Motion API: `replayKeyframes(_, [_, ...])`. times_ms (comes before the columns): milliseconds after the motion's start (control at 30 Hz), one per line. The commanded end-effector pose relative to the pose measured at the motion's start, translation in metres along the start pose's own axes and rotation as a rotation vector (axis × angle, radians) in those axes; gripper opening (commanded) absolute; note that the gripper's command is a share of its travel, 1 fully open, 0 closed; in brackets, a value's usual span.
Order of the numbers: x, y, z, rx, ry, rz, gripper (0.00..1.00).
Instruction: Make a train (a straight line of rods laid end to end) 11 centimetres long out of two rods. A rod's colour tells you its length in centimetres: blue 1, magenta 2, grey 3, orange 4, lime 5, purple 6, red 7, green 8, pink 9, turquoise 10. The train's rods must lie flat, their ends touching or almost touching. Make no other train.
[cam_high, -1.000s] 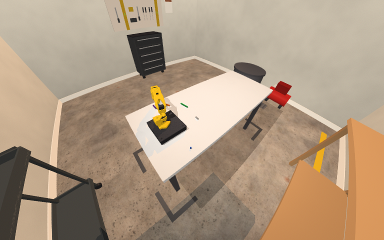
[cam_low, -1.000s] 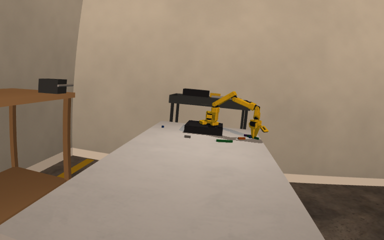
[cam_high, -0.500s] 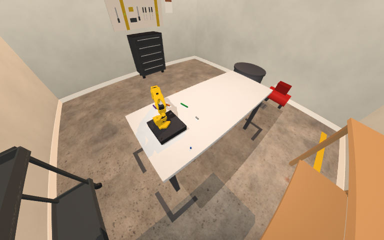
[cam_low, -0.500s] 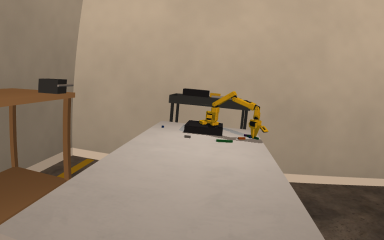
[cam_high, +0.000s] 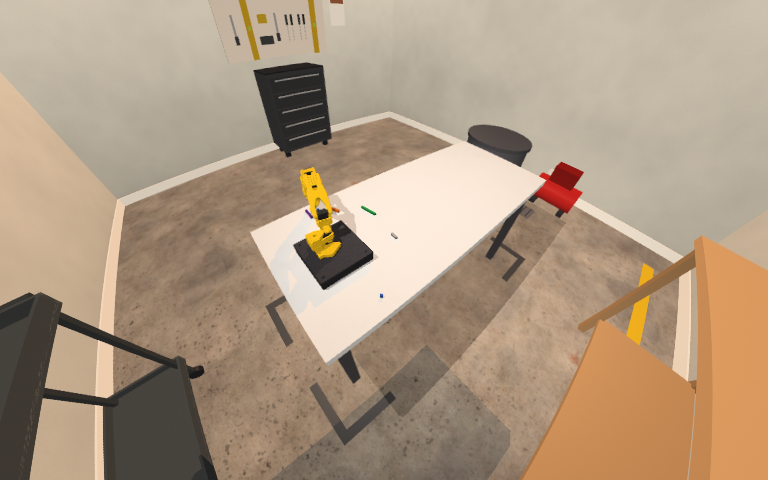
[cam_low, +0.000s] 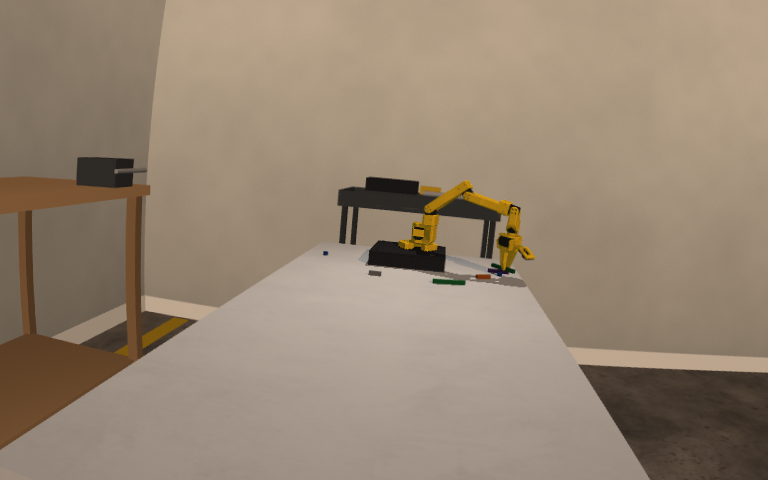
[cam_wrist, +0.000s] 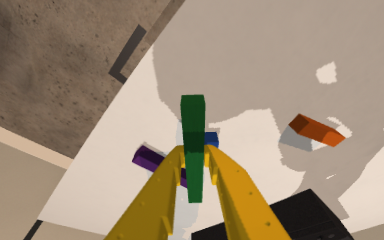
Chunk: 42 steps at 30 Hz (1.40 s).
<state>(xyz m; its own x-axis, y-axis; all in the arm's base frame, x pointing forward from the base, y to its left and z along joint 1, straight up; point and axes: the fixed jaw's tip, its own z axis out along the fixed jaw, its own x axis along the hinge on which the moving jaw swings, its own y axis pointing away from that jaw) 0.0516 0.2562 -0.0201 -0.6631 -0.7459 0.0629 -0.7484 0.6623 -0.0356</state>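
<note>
My gripper (cam_wrist: 194, 152) is shut on a green rod (cam_wrist: 193, 145), which points away between the yellow fingers and hangs just above the table near its edge. In the top view the gripper (cam_low: 504, 263) stands at the table's far side, beyond the arm's black base (cam_high: 333, 253). A purple rod (cam_wrist: 147, 157) and a small blue rod (cam_wrist: 211, 138) lie under the held rod. An orange rod (cam_wrist: 317, 131) lies to the right. A second green rod (cam_high: 368, 210) lies flat further along the table. A grey rod (cam_high: 394, 235) lies alone beyond it.
Another small blue rod (cam_high: 381, 295) lies alone near the table's front edge. The table edge and the floor (cam_wrist: 60, 65) are close on the left of the gripper. The arm's black base shows at the bottom of the wrist view (cam_wrist: 300, 220).
</note>
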Motion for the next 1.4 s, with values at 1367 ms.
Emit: replayKeyframes(1367, [-0.023, -0.072, -0.012, -0.025, -0.024, -0.151, 0.00])
